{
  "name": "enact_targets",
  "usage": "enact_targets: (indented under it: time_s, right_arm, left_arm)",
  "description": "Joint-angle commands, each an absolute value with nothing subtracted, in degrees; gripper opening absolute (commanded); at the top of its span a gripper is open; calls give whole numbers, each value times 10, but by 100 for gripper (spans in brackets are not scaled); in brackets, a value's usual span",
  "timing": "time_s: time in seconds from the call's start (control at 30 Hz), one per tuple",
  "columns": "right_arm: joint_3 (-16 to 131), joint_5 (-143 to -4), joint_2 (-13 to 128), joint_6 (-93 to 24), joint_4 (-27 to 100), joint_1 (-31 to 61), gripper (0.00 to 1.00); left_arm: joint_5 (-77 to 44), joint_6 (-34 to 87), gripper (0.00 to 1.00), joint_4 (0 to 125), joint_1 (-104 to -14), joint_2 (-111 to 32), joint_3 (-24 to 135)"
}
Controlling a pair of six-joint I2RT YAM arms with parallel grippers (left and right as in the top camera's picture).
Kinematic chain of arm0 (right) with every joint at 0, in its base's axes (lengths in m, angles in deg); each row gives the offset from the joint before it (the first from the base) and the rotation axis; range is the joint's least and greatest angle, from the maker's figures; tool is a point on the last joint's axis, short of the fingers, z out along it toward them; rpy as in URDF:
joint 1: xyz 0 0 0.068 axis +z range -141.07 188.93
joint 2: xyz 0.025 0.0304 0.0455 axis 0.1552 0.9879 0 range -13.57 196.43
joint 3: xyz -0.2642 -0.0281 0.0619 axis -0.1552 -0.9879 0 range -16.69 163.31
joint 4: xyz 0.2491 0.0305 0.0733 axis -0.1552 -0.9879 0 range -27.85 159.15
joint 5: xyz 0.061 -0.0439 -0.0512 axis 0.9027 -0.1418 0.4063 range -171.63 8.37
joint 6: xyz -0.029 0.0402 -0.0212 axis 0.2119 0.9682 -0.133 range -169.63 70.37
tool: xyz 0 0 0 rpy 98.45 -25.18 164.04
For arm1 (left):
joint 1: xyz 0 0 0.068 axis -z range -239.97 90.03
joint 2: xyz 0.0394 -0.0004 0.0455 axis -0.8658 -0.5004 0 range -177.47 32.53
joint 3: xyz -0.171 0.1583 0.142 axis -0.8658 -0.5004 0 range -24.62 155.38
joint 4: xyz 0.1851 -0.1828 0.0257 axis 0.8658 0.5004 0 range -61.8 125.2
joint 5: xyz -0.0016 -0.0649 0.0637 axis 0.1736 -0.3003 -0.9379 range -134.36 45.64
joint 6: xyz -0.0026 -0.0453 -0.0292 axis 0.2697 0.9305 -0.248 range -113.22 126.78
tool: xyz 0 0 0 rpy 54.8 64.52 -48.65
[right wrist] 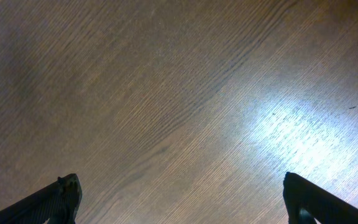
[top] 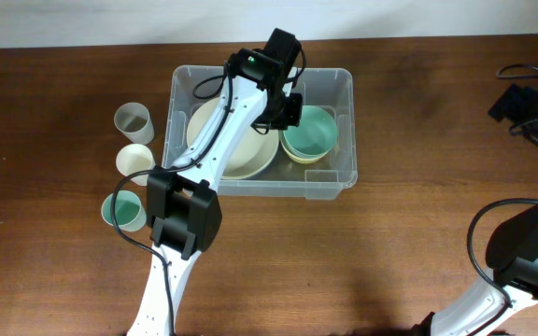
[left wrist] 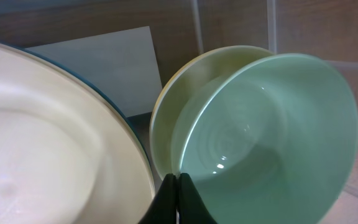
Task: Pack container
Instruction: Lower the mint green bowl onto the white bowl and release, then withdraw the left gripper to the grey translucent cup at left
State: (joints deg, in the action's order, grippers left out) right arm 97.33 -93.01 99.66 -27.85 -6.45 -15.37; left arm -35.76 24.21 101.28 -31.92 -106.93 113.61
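The clear plastic container [top: 261, 72] stands at the back middle of the table. Inside it lie a large cream plate [top: 246, 154] on the left and a green bowl [top: 314, 131] nested in a yellow bowl on the right. My left gripper [top: 286, 110] reaches into the container. In the left wrist view its fingers [left wrist: 178, 179] are shut and empty at the near rim of the green bowl [left wrist: 266, 137], beside the cream plate [left wrist: 48, 143]. The container's white label [left wrist: 104, 62] shows on its base. My right gripper [right wrist: 179, 193] is open and empty over bare table.
Three cups stand left of the container: a clear grey one [top: 133, 119], a cream one [top: 136, 161] and a green one [top: 123, 210]. My right arm [top: 530, 98] is at the table's far right edge with its cables.
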Motion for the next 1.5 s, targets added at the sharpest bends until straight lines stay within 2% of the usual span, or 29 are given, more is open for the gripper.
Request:
enact_targets:
  time_s: [0.0,0.07,0.13,0.2,0.23,0.3,0.33,0.77,1.17,1.3,1.47]
  right_arm:
    - [970,-939,1002,-282,-65,-155,99]
    - [970,-939,1002,-282,-65,-155,99]
    - [970,-939,1002,-282,-65,-155,99]
    - [970,-939,1002,-282,-65,-155,99]
    - [970,-939,1002,-282,-65,-155,99]
    - [970,-939,1002,-282,-65,-155,99]
    - [970,-939,1002,-282,-65,-155,99]
    - [970,-939,1002,-282,-65,-155,99]
    - [970,-939,1002,-282,-65,-155,99]
    - [970,-939,1002,-282,-65,-155,99]
    - [970,-939,1002,-282,-65,-155,99]
  left_arm:
    - [-336,238,10,1014,-320,-1074,1142]
    - [-336,238,19,1014,-320,-1074,1142]
    - [-337,238,34,1013,-320,-1074,1142]
    - [-337,238,41,1013,-321,-1074,1142]
    - [-337,238,51,1013,-322,-1074,1142]
    - [-337,238,93,1013,-324,-1074,1142]
    - [-339,238,98,1012,-325,-1074,1142]
    - [-364,238,99,998,-384,-1073,1169]
    - [-525,238,100,1179,-529,-1054,1431]
    - [-527,249,100,1249,-594,-1054,1479]
    - [-449,239,100,1249,-664,-1057,1457]
